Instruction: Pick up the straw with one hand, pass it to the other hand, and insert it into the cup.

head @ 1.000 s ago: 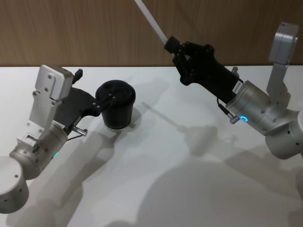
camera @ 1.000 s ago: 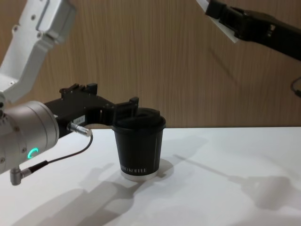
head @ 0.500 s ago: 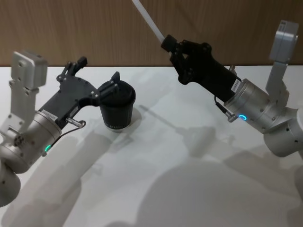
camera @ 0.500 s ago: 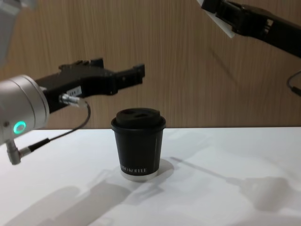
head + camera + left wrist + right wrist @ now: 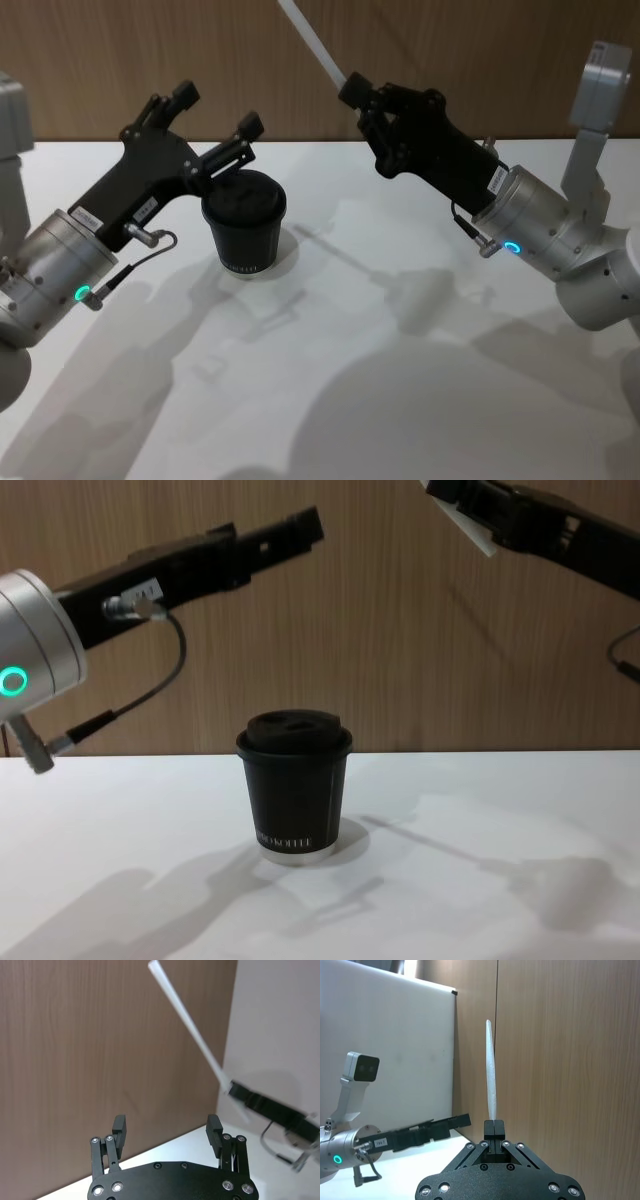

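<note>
The black lidded cup stands upright on the white table. My left gripper hangs open above and slightly behind the cup, holding nothing; in the chest view this left gripper is well above the lid. High to the right, my right gripper is shut on the lower end of the white straw. The straw slants up and away toward the wooden wall. A wide gap separates the two grippers.
A brown wood-grain wall stands right behind the table's far edge. The white tabletop stretches open to the right of and in front of the cup, carrying only the arms' shadows.
My left gripper has come away from the cup's lid and risen well above it, still open. The right gripper with the straw has barely moved.
</note>
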Robot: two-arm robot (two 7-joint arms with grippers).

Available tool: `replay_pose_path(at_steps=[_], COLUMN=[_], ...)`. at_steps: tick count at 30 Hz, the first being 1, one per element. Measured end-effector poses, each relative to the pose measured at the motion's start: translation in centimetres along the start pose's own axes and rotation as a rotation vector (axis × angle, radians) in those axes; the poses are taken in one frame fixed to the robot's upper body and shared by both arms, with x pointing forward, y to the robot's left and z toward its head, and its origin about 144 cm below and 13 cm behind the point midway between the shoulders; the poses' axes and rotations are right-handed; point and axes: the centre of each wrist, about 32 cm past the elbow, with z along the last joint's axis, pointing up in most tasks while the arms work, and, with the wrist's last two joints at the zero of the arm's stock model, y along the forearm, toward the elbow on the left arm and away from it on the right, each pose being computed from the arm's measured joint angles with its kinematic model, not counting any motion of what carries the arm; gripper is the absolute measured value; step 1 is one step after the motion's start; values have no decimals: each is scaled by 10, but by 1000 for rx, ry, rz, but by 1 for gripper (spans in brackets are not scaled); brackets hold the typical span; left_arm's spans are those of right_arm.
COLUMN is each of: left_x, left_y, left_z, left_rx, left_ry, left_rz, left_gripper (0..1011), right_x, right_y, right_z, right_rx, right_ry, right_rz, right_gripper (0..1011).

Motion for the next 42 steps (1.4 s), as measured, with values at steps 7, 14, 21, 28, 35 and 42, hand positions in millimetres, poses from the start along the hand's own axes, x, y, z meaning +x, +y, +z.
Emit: replay_pose_path(at_steps=[7,14,21,28,35,42], left_x=[6,14,20,26,31,36], left_y=[-5,-14,-25,-36,-47,-59], left_z=[1,0,-2,-4,-6,-9], left_rx=[-72,-126,-163,-190,-210,-227], left_ry=[103,198,287,351,398,438], left_rz=[-74,-143,-205,-253,-289,-317], left_gripper=[1000,1000,1000,1000,1000,1000], right_x=[0,0,0,0,0,0], right_y=[0,0,0,0,0,0], right_z=[0,0,0,0,0,0], right_rx=[1,1,2,2,2,2], right_ry=[1,1,1,1,1,1], right_rz=[2,3,3,4,4,4], right_gripper=[0,0,0,0,0,0])
